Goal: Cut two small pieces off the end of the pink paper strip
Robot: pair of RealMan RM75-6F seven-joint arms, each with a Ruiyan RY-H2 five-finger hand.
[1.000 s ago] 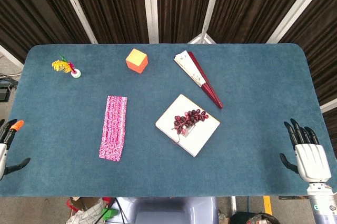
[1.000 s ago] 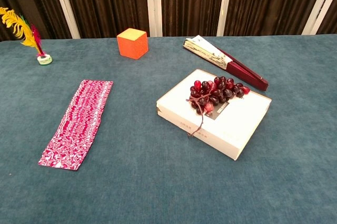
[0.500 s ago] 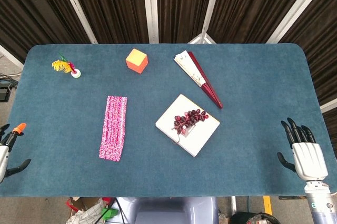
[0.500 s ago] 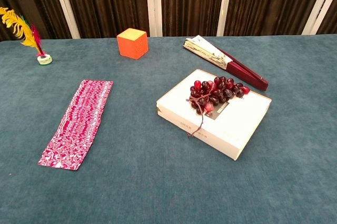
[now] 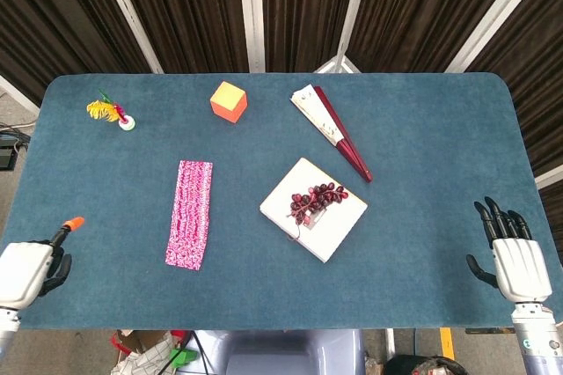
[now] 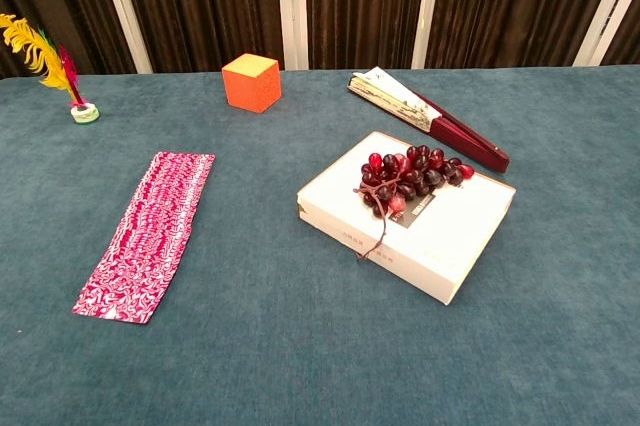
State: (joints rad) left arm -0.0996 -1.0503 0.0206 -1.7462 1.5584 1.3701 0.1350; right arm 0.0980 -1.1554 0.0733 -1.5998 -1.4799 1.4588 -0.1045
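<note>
The pink patterned paper strip (image 5: 190, 213) lies flat on the blue table, left of the middle, and nothing touches it; the chest view shows the strip (image 6: 148, 233) at the left. My left hand (image 5: 31, 269) is at the table's near left corner, well left of the strip. A thin orange-tipped part (image 5: 72, 223) sticks up from it, and I cannot make out whether this is a finger or a held tool. My right hand (image 5: 512, 254) hovers at the near right edge with fingers spread and nothing in it. Neither hand appears in the chest view.
A white box (image 5: 314, 209) topped with dark grapes (image 5: 317, 199) sits mid-table, right of the strip. Behind it lies a folded fan (image 5: 332, 131). An orange cube (image 5: 229, 101) and a feathered shuttlecock (image 5: 113, 113) stand near the far edge.
My left hand has moved inward over the near left corner and turned, so its white back now shows. The right hand has barely moved. The strip has not moved.
</note>
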